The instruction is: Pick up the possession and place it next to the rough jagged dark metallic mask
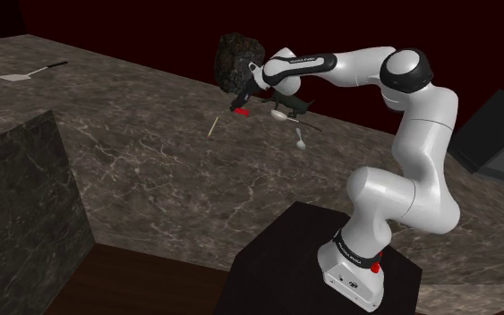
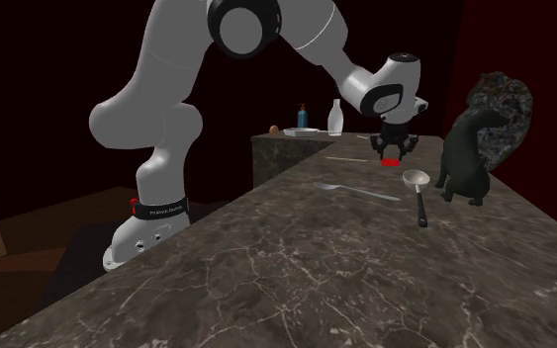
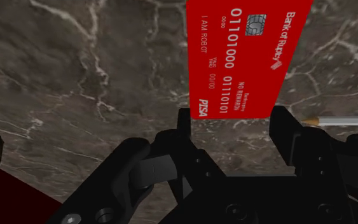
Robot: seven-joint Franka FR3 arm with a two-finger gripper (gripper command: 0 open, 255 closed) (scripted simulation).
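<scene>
Gripper (image 3: 233,122) status: both black fingers (image 3: 185,130) are clamped on one end of a red bank card (image 3: 247,57), one finger against each side edge. The wrist view resolves the card face, which carries white digits, a chip and bank lettering. Behind the card lies the dark veined stone countertop (image 3: 75,70). Whether the card's far end touches the stone cannot be told. A thin white stick with an orange tip (image 3: 346,119) lies on the stone just beside the gripper.

The second exterior view supplies the surroundings. The rough dark mask (image 2: 504,109) stands on the countertop, and the gripper holds the card near it, on the mask's left in that view. A black animal figure (image 2: 467,158) stands directly in front of the mask. A ladle with a dark handle (image 2: 419,193) and a silver spoon (image 2: 355,189) lie on the stone left of the mask, near the gripper.

The shoulder view adds the black stand (image 1: 312,259), well apart from the mask, and a spatula (image 1: 30,72) far to the mask's left in that view.

Containers: a white bottle (image 2: 334,117) and a blue bottle (image 2: 302,116) stand upright on a stone block well to the mask's left in the second exterior view. Their contents cannot be determined.
</scene>
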